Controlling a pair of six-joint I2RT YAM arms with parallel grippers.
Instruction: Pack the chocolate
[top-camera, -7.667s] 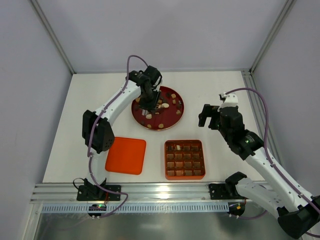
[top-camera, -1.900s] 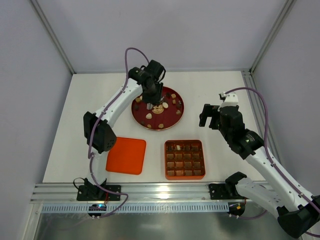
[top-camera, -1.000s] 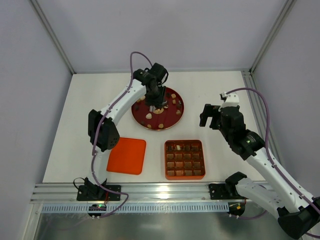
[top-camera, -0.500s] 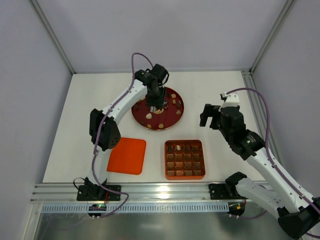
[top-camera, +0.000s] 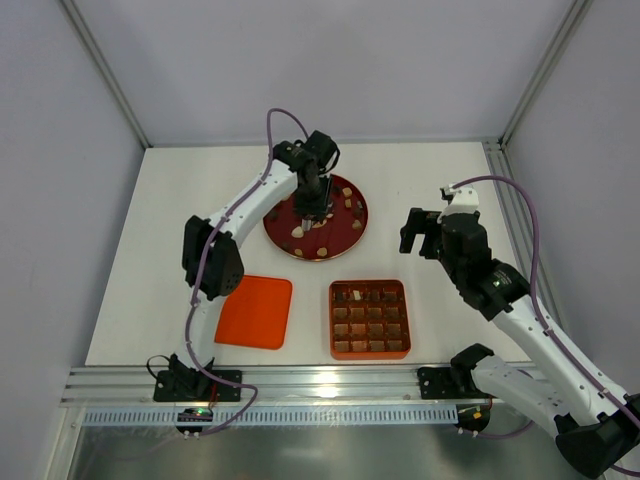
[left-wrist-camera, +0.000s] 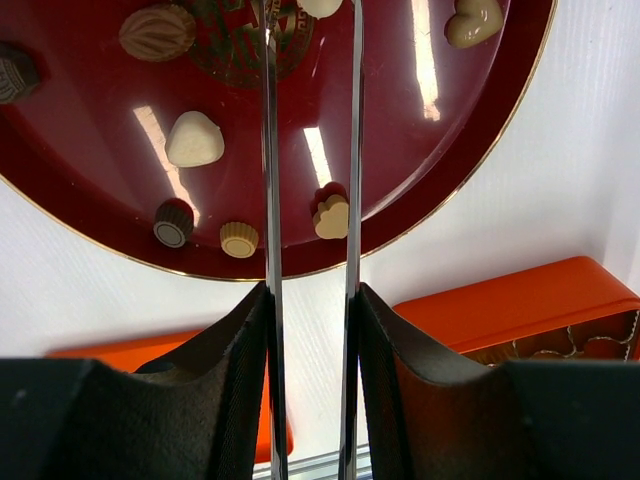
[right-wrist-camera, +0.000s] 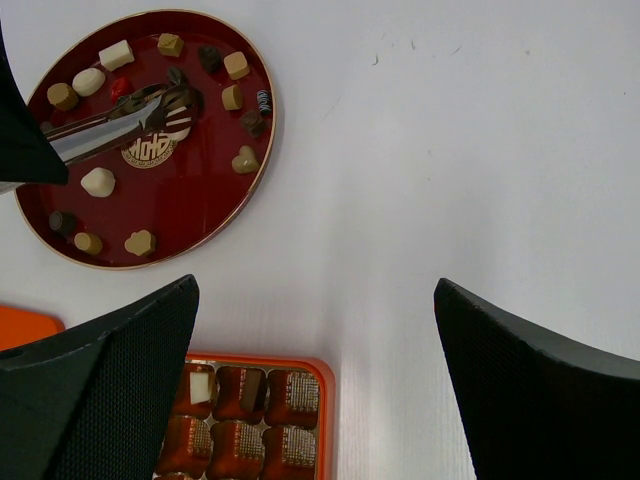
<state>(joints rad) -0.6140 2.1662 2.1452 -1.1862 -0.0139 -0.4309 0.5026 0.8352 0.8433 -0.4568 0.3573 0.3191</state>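
Several chocolate pieces (left-wrist-camera: 194, 140), cream, caramel and dark, lie on a dark red round plate (top-camera: 338, 236), also in the right wrist view (right-wrist-camera: 98, 181). My left gripper (top-camera: 312, 196) hangs over the plate, shut on metal tongs (left-wrist-camera: 268, 150). The tong blades stand a little apart and their tips (right-wrist-camera: 185, 99) sit near the plate's gold centre logo, with nothing seen between them. The orange-red gridded tray (top-camera: 369, 285) holds a cream piece (right-wrist-camera: 200, 383) and a brown piece (right-wrist-camera: 247, 390) in its far row. My right gripper (right-wrist-camera: 315, 300) is open and empty, above the table right of the plate.
The flat orange-red lid (top-camera: 254, 311) lies left of the tray. White enclosure walls and metal posts ring the table, and an aluminium rail (top-camera: 300, 385) runs along the near edge.
My left gripper with the tongs has shifted a little to the right over the plate, toward its middle. The right arm has not moved.
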